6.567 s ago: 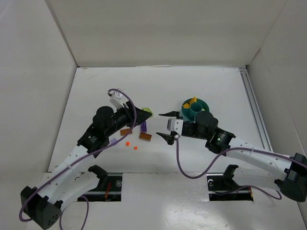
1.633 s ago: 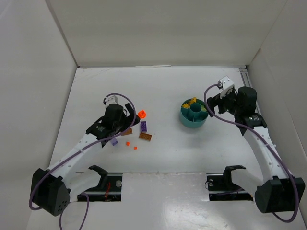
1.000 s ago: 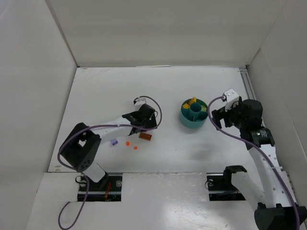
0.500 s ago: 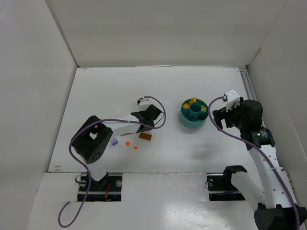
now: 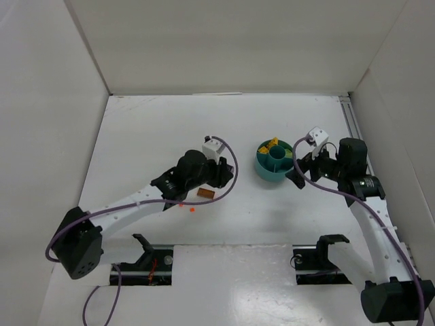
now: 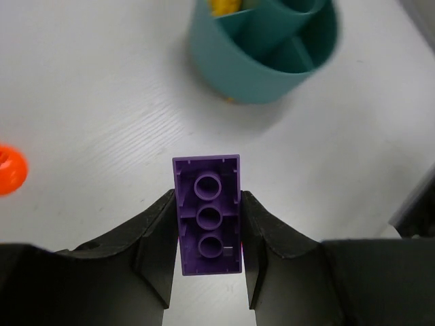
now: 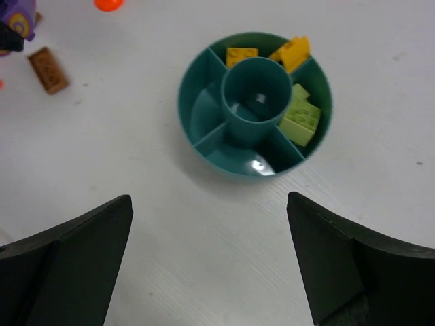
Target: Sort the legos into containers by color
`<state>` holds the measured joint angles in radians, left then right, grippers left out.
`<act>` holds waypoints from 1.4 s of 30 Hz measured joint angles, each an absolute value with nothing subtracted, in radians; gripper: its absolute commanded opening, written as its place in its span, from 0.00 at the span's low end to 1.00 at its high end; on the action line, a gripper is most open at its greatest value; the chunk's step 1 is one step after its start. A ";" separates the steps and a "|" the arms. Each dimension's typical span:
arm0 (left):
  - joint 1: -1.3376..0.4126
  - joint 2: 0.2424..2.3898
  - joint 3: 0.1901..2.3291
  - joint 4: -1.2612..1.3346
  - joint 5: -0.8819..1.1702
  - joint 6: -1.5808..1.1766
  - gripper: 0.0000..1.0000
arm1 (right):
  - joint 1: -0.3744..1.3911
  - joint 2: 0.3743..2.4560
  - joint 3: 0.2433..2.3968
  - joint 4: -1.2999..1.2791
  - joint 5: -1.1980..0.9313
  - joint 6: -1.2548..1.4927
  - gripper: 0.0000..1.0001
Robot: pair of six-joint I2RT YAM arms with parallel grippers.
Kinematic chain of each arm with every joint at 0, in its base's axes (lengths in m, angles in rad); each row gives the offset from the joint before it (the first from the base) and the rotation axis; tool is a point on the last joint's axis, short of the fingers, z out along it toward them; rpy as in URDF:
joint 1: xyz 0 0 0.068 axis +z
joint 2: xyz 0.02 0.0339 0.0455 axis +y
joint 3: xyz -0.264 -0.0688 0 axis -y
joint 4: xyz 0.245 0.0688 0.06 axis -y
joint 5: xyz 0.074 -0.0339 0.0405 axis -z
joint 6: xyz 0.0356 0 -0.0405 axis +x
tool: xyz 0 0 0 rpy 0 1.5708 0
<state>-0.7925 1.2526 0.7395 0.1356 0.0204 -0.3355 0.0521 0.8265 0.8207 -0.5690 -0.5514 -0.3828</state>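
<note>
My left gripper (image 5: 221,175) is shut on a purple brick (image 6: 207,216), held above the table left of the round teal tub (image 5: 264,169); the left wrist view shows the tub (image 6: 251,76) ahead. My right gripper (image 5: 297,172) is open and empty just right of the tub, and it looks down on the tub (image 7: 231,166). Yellow bricks (image 7: 242,55) lie in one far wedge and lime green bricks (image 7: 301,119) in the right wedge. A brownish-orange brick (image 5: 205,194) and a tiny red-orange piece (image 5: 192,209) lie on the table.
A round red-orange piece (image 6: 9,170) lies on the table left of the held brick. The brown brick also shows in the right wrist view (image 7: 48,69). White walls stand at the left, back and right. A metal rail (image 5: 356,142) runs along the right edge.
My left gripper has moved right toward the tub with the purple brick in it. My right gripper has shifted left, closer to the tub.
</note>
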 measured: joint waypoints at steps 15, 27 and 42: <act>-0.857 1.151 0.701 0.234 0.382 0.109 0.11 | 0.317 1.055 1.003 -0.452 -0.727 0.041 0.97; -0.884 1.151 0.727 0.228 0.375 0.161 0.11 | 0.514 1.237 0.986 -0.298 -0.673 0.317 0.78; -0.891 1.142 0.730 0.227 0.319 0.175 0.10 | 0.561 1.265 0.985 -0.263 -0.653 0.377 0.52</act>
<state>-0.8909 1.1423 0.7300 0.2268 0.3195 0.1753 0.5610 1.2648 0.9852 -0.2630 -0.6533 0.3775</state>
